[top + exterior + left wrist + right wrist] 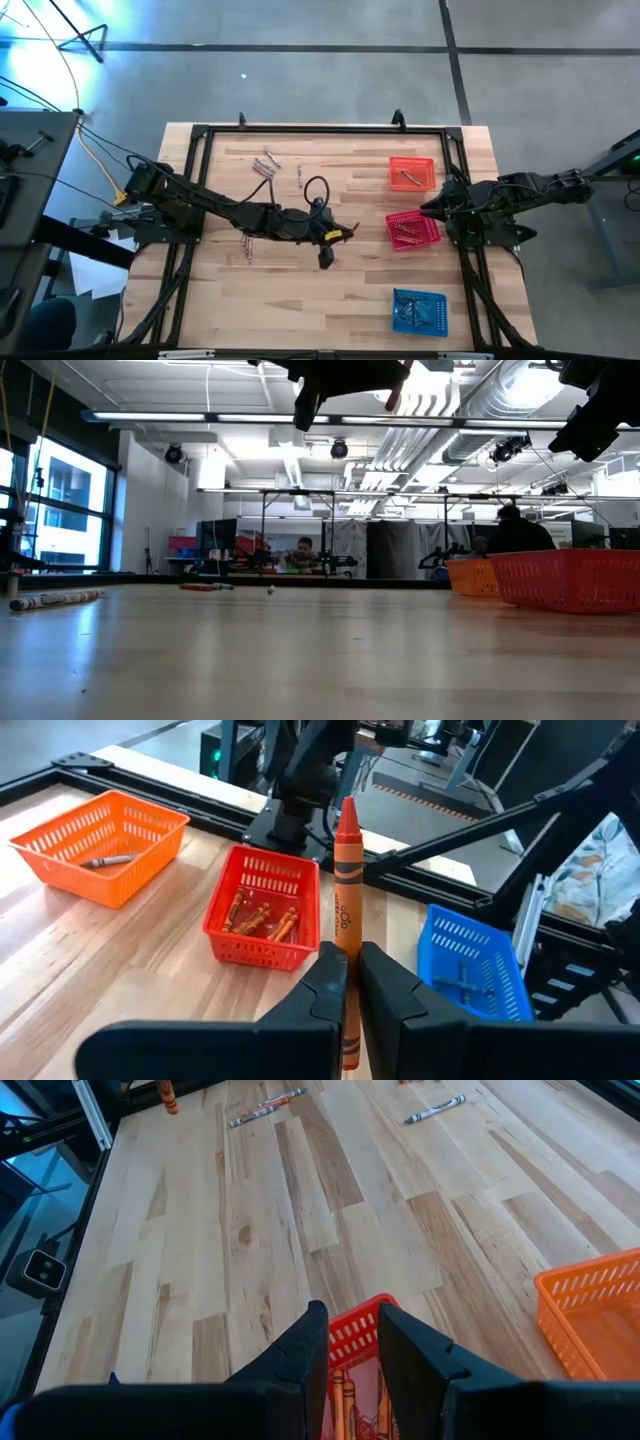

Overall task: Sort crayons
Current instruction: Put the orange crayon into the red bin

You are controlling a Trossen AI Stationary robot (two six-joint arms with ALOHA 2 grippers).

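My left gripper (345, 232) hangs above the table's middle, shut on an orange crayon (346, 870) with a dark-banded paper wrap. Ahead of it stand the orange basket (100, 845), the red basket (262, 910) and the blue basket (470, 975), each with crayons lying inside. My right gripper (348, 1320) hovers over the red basket's rim (360, 1315) at the table's right, its fingers a little apart and empty. Loose crayons lie flat on the wood at the far left (265, 165) and near left (248, 245). My left gripper pinches the orange crayon's lower half (347, 938) between its two fingers (328, 982). The crayon runs on past the fingertips, its pointed tip (347, 812) away from the gripper. It is lifted clear of the table.
A black frame (320, 130) runs round the table top. The orange basket (412, 172), red basket (413, 230) and blue basket (420, 310) stand in a row along the right side. Bare wood lies between the arms. People and benches show in the room behind (300, 555).
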